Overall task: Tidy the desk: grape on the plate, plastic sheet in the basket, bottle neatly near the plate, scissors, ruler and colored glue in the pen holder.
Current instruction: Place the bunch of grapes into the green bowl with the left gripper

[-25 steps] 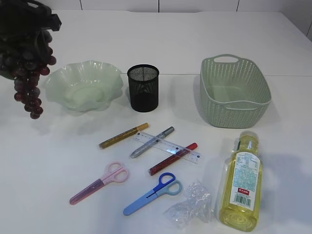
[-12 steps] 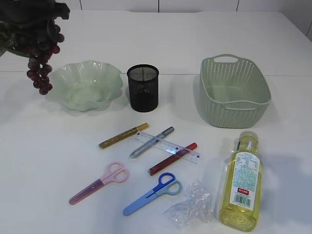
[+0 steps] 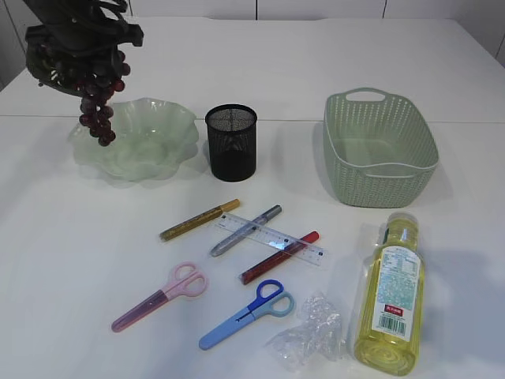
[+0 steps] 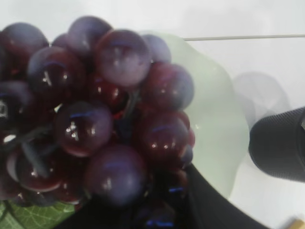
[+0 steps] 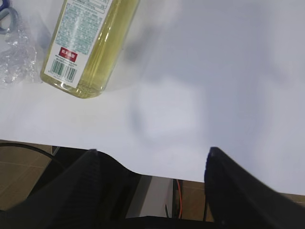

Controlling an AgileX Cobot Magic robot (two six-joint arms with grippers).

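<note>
The left gripper (image 3: 79,47), closed on the grape (image 3: 95,106), holds the bunch above the plate (image 3: 170,130) near the desk's far left edge. Next, in my judgement: lower and release. The right gripper (image 5: 150,167) stands wide and empty.

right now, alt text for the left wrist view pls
A bunch of dark red plastic grapes fills the frame in close-up, hanging over a pale green wavy-edged plate on a white table. A black mesh pen holder shows at the right edge.
</note>
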